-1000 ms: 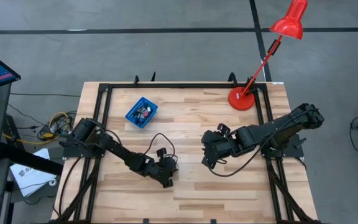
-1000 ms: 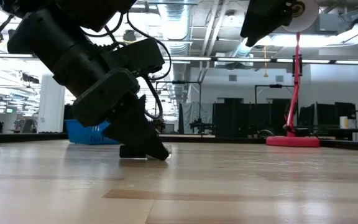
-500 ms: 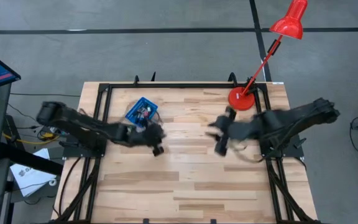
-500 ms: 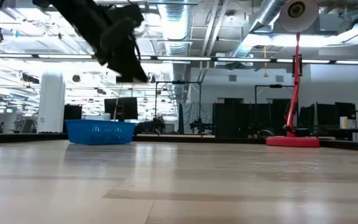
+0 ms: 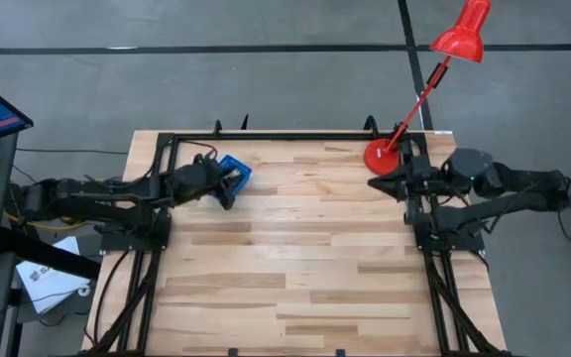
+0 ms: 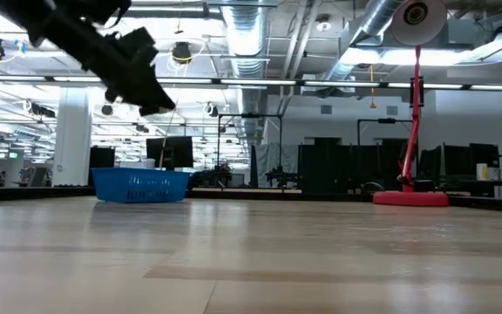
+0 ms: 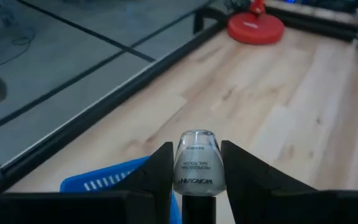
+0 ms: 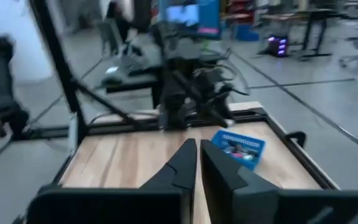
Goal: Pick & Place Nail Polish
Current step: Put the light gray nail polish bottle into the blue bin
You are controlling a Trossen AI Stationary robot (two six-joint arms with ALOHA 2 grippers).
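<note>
My left gripper (image 5: pixel 228 194) hangs above the near side of the blue bin (image 5: pixel 238 169), shut on one nail polish bottle (image 7: pixel 197 163) with a clear glass body and a printed label. In the low view the left gripper (image 6: pixel 157 105) is well above the bin (image 6: pixel 142 185). More small bottles lie inside the bin (image 8: pixel 238 146). My right gripper (image 5: pixel 375 184) is drawn back to the table's right side near the lamp base, shut and empty, as the right wrist view (image 8: pixel 197 163) shows. My left gripper pinches the bottle's glass body (image 7: pixel 197 177) between its two fingers, one on each side. The bottle lies along the fingers, its rounded glass end (image 7: pixel 197 138) pointing outward and its dark cap (image 7: pixel 197 210) back between them. It is lifted clear of table and bin.
A red desk lamp stands with its round base (image 5: pixel 385 157) at the far right of the table. A black frame rail (image 5: pixel 295 136) runs along the far edge. Bare wooden tabletop (image 5: pixel 295 268) fills the middle and near part.
My left gripper has risen from the near middle of the table and swung toward the far left, to above the bin, carrying the bottle with it. My right gripper has lifted, drawn back toward the table's right edge and shut its fingers.
</note>
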